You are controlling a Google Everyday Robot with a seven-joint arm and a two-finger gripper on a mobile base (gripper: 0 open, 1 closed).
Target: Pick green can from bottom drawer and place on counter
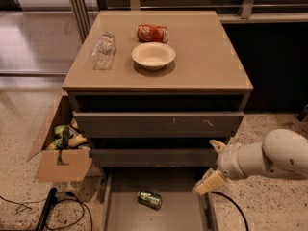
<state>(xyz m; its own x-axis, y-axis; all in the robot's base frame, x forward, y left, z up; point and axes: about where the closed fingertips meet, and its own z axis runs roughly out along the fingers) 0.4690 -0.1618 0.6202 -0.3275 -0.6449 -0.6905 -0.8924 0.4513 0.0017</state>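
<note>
The green can [149, 198] lies on its side in the open bottom drawer [183, 215], left of the drawer's middle. My gripper [212, 165] comes in from the right on a white arm, at the drawer's right wall and in front of the middle drawer. Its two tan fingers [208, 183] stand spread apart and hold nothing. The gripper is to the right of the can and above it, well apart from it. The counter [202, 57] is the tan top of the cabinet.
On the counter lie a red soda can [152, 33], a white bowl [153, 55] and a clear plastic bottle [103, 50] on its side. An open cardboard box [60, 148] of items stands left of the cabinet. Black cables [62, 208] lie on the floor at lower left.
</note>
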